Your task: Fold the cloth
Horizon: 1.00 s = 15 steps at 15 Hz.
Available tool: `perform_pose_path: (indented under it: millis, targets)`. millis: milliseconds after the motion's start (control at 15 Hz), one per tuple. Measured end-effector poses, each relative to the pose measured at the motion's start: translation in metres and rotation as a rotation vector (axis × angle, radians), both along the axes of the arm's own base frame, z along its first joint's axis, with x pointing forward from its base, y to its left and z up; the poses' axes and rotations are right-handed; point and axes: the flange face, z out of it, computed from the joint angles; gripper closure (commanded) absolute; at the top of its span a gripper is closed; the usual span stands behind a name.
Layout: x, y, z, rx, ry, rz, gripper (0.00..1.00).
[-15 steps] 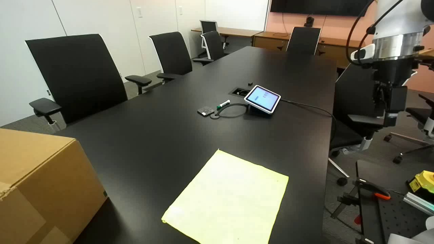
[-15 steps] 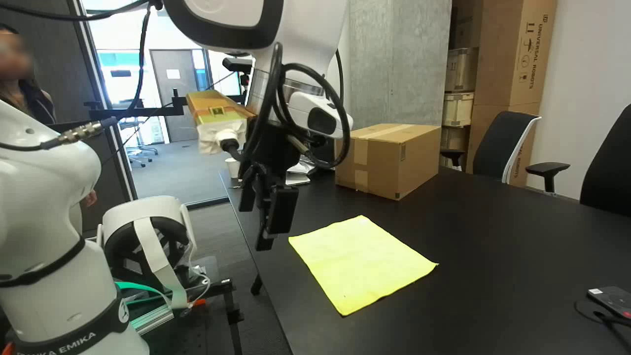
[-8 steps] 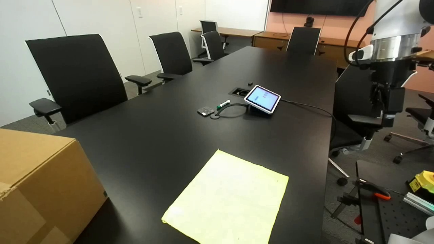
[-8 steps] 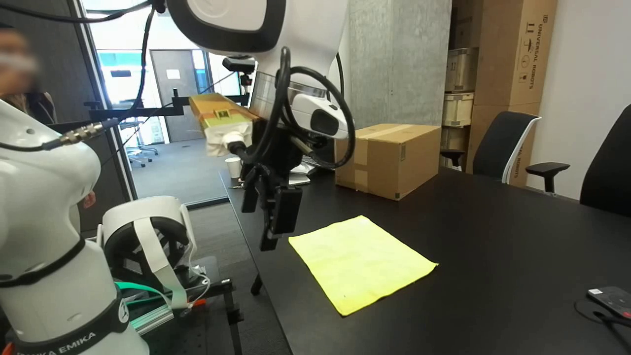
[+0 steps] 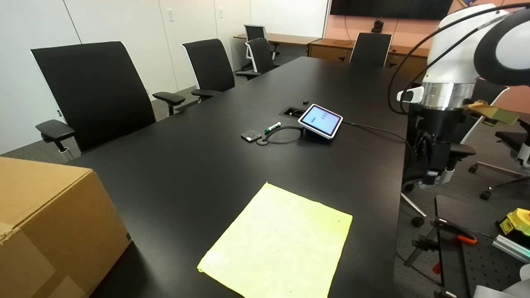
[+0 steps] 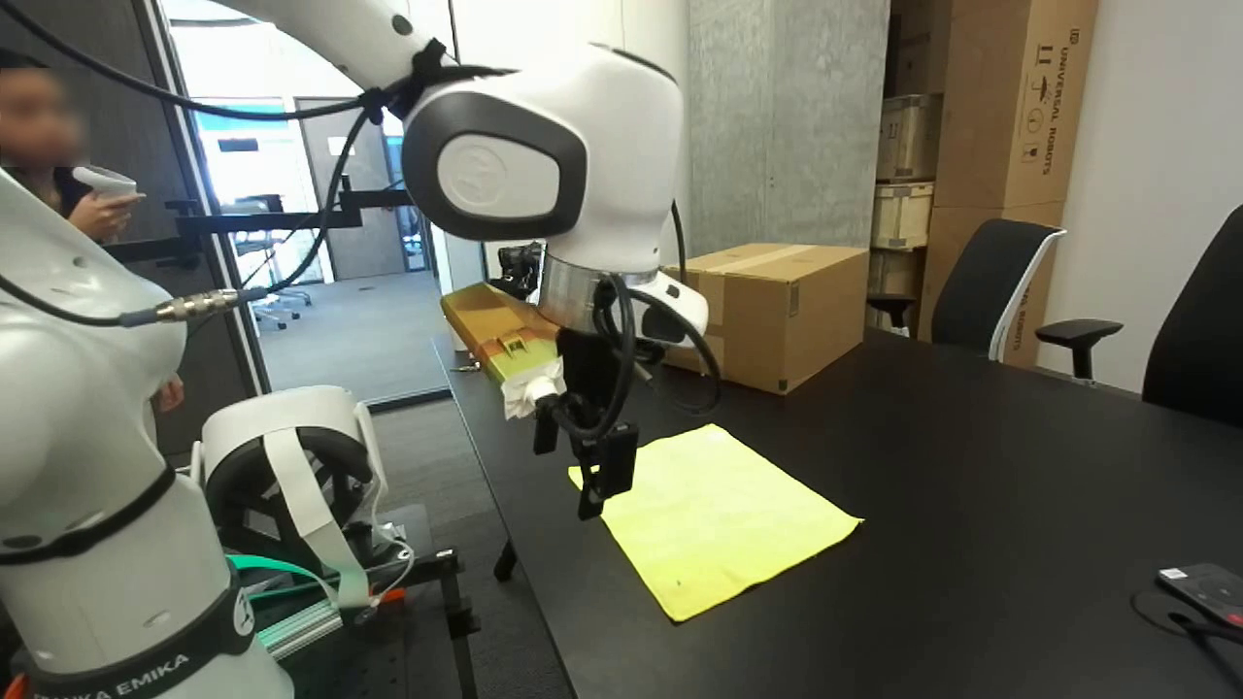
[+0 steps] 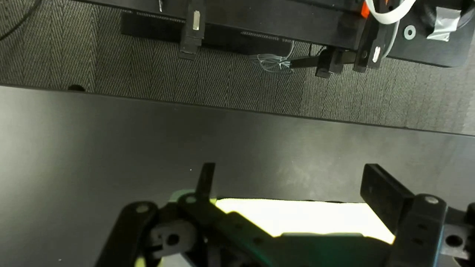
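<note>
A yellow cloth lies flat and spread out on the black table, in both exterior views [image 5: 277,244] [image 6: 738,524]; its near part is cut off in an exterior view. In the wrist view a bright strip of the cloth [image 7: 297,215] shows low between the fingers, the rest hidden by the gripper. My gripper, in both exterior views [image 5: 430,176] [image 6: 571,476], points down above the table's edge side, apart from the cloth. It overlaps one cloth corner in an exterior view. In the wrist view the gripper's fingers [image 7: 291,172] are wide apart with nothing between them.
A cardboard box [image 5: 62,227] stands on the table [image 5: 186,165] beside the cloth. A tablet [image 5: 321,121], a marker [image 5: 273,127] and a small dark device [image 5: 251,135] lie farther along. The table edge [image 7: 237,108] borders a floor gap and a tool cart. A person [image 6: 58,146] stands behind the arm.
The arm and gripper have moved lower and closer to the cloth, leftward in an exterior view and rightward in an exterior view. The cloth has not moved.
</note>
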Motion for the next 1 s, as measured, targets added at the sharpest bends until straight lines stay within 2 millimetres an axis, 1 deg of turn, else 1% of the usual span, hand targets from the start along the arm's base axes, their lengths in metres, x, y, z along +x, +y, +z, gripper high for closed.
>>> perform_pose_path:
  millis: [267, 467, 733, 867, 1000]
  targets:
    - [0.014, 0.032, -0.043, 0.003, 0.056, 0.043, 0.00]
    - [0.033, 0.056, -0.069, -0.013, 0.085, 0.086, 0.00]
    - [0.065, 0.083, -0.099, -0.020, 0.035, 0.099, 0.00]
    - [0.074, 0.094, -0.116, -0.027, 0.007, 0.103, 0.00]
    - [0.077, 0.101, -0.132, -0.023, 0.008, 0.100, 0.00]
